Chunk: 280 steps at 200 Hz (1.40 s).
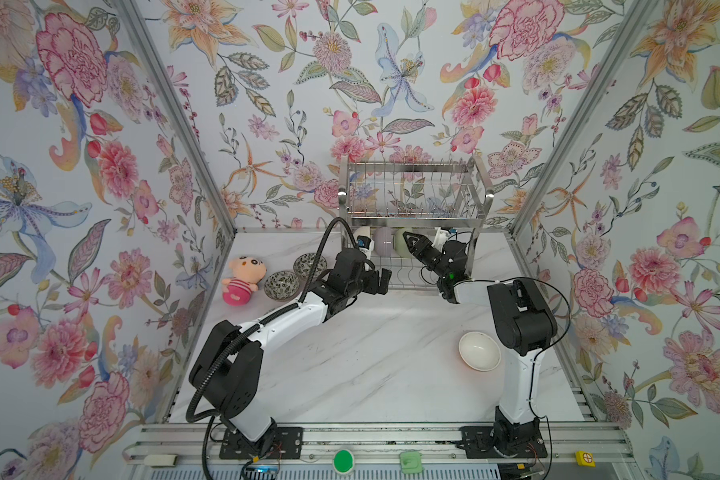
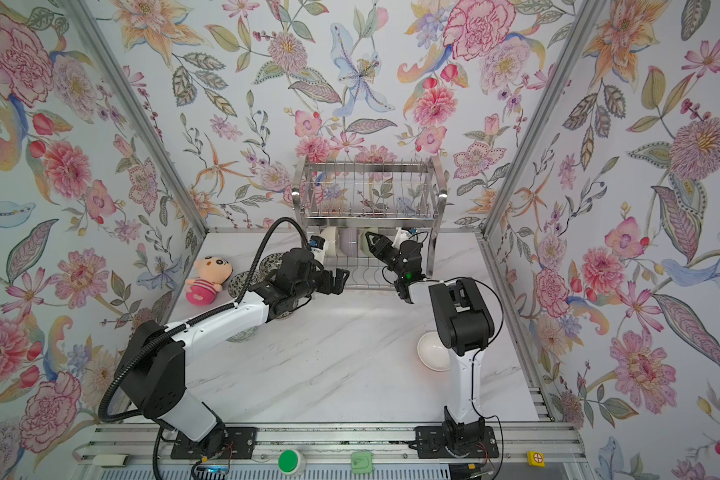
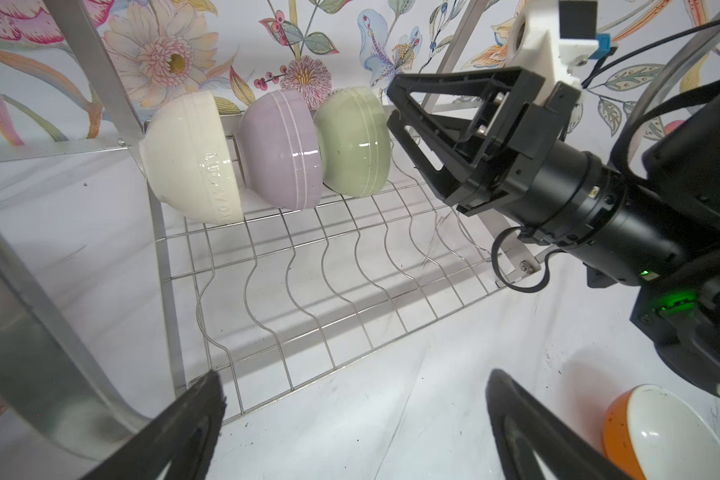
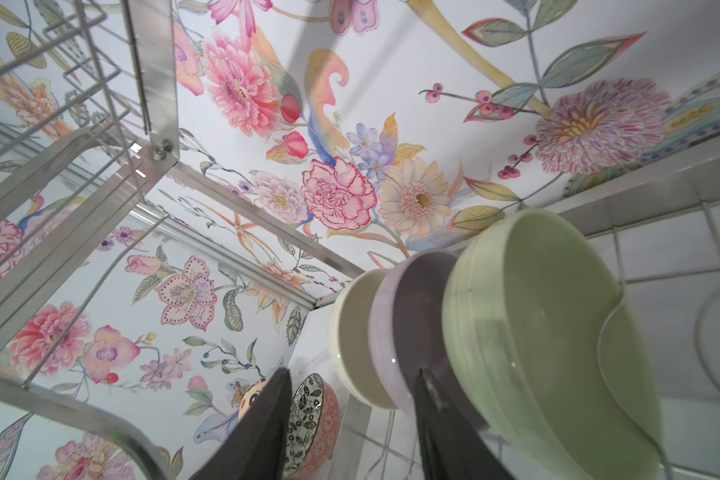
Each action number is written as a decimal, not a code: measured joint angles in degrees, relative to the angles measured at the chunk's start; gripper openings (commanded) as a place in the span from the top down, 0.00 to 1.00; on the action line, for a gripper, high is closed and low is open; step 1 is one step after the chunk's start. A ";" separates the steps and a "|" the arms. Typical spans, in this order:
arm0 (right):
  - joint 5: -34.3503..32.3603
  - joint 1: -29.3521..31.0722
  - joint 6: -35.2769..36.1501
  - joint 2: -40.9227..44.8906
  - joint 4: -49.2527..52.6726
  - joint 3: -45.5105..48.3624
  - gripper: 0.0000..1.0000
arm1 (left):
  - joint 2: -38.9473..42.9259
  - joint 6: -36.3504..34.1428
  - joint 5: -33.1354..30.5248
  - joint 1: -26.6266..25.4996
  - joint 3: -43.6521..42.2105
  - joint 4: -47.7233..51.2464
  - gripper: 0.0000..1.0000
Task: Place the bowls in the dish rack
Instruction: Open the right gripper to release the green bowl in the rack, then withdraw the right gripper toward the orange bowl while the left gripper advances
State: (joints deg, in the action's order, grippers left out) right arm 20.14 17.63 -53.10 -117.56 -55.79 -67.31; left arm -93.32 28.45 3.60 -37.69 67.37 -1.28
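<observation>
Well, the right hand point(image 1: 409, 242) hovered released and empty just beside the pale green bowl point(image 3: 356, 145), which stood on edge by the lilac bowl point(image 3: 281, 153) and cream bowl point(image 3: 192, 162) on the dish rack point(image 1: 416, 183) lower shelf; the left hand point(image 1: 381, 282) gaped, empty.

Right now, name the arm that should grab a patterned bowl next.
Left, probably. The left gripper hangs open and empty, and the patterned bowls sit on its side, by the doll. The right gripper is across at the green bowl.
</observation>
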 measured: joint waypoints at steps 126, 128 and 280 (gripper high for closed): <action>0.35 0.57 6.47 8.63 3.76 7.67 0.45 | 4.92 -0.24 -2.29 0.02 -4.90 0.79 0.01; 0.28 0.59 6.58 8.74 3.87 7.72 0.45 | 5.03 -0.24 -2.36 0.02 -4.96 0.79 0.01; -14.21 10.12 27.82 27.61 38.64 11.78 0.01 | 12.74 -0.31 0.37 0.02 -16.81 -4.70 0.01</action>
State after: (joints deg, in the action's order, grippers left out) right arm 5.93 27.75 -25.28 -89.95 -17.15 -55.53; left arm -80.58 28.14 3.97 -37.67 50.57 -5.98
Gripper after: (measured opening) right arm 0.990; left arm 0.994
